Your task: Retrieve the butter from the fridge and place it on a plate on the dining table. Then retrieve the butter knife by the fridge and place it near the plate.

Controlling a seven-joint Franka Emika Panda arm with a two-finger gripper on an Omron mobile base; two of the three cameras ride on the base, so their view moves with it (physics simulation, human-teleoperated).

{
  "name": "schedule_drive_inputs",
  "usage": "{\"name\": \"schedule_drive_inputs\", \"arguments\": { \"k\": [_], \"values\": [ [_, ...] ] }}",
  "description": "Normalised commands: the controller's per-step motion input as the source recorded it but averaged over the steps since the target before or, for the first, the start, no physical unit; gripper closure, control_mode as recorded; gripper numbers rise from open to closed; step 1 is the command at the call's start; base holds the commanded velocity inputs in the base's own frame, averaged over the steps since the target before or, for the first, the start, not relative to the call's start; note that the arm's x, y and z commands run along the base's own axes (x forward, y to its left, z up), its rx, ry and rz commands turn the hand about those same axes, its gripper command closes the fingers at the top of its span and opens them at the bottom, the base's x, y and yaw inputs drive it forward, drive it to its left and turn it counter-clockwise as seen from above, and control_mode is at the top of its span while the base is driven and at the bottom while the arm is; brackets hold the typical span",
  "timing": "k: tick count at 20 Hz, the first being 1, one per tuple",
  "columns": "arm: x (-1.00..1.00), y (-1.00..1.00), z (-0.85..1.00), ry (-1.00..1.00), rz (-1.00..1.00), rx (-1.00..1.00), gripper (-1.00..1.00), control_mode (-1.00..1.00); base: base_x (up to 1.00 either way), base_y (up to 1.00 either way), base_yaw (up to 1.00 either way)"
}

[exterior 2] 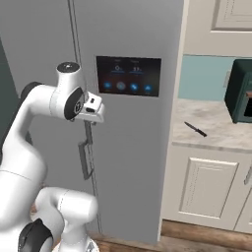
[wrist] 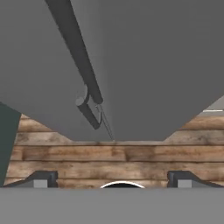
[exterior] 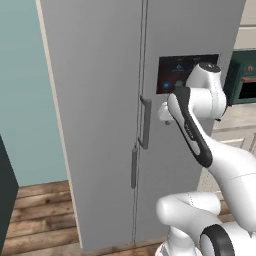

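Fridge (exterior: 100, 100): two doors shut, two handles. One butter knife (exterior 2: 196, 129) on counter (exterior 2: 216, 123). Pincer (wrist: 113, 179) released, empty.

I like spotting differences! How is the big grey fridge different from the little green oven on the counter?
The fridge is tall and stands on the floor; the green oven is small and sits on the counter. The fridge is grey with a dark panel of blue lights; the oven is dark green with none showing. Both look boxy.
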Motion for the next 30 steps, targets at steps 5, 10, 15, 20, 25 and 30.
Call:
{"name": "schedule_drive_inputs", "arguments": {
  "k": [5, 10, 15, 20, 25, 30],
  "values": [
    [0.00, 0.00, 0.00, 0.00, 0.00, 0.00, -1.00, 1.00, -0.18, 0.34, -0.03],
    [0.00, 0.00, 0.00, 0.00, 0.00, 0.00, -1.00, 1.00, 0.00, 0.39, -0.04],
    [0.00, 0.00, 0.00, 0.00, 0.00, 0.00, -1.00, 1.00, -0.24, 0.15, -0.02],
    [0.00, 0.00, 0.00, 0.00, 0.00, 0.00, -1.00, 1.00, -0.44, 0.08, 0.00],
    [0.00, 0.00, 0.00, 0.00, 0.00, 0.00, -1.00, 1.00, -0.40, 0.20, 0.00],
    [0.00, 0.03, -0.02, 0.00, 0.00, 0.00, -1.00, -1.00, -0.09, 0.15, 0.00]
  ]
}}
